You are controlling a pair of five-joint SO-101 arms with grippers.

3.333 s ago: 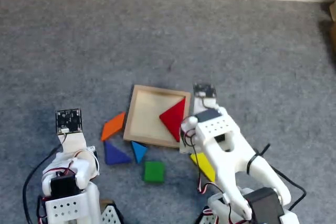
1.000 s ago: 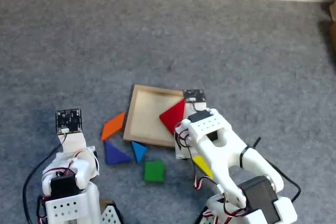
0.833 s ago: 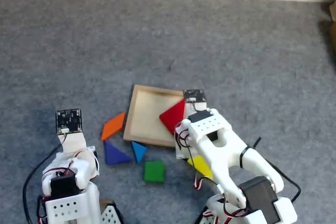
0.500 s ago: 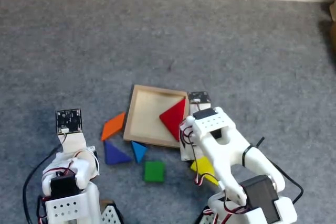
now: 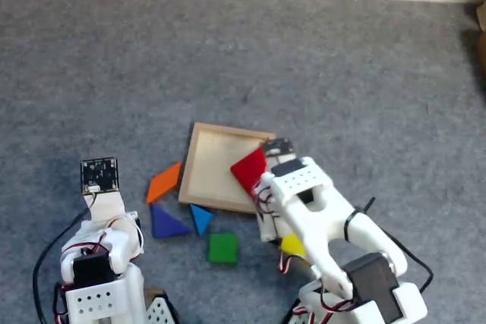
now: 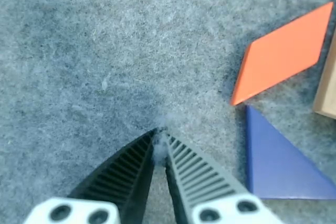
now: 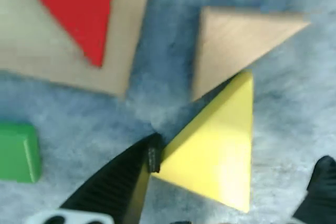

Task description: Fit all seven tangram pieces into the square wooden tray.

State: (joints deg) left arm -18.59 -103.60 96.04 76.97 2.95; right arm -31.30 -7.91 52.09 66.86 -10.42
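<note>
So, only the red triangle (image 5: 249, 168) sits in the square wooden tray (image 5: 187, 166), six pieces lie on the carpet (image 5: 342, 73) from its 8 to 4 o'clock, the right gripper (image 7: 239, 166) gapes wide astride the yellow triangle (image 7: 215, 145), and the left gripper (image 6: 160, 140) is pinched closed on nothing.

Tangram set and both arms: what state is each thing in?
Wooden tray: holds one piece.
Red triangle: in the tray.
Yellow triangle: on the carpet, between open jaws.
Wood-coloured triangle: on the carpet, outside the tray.
Orange parallelogram: on the carpet.
Dark blue triangle: on the carpet.
Light blue triangle: on the carpet.
Green square: on the carpet.
Left arm: jaws shut, empty.
Right arm: jaws open around the yellow triangle.
</note>
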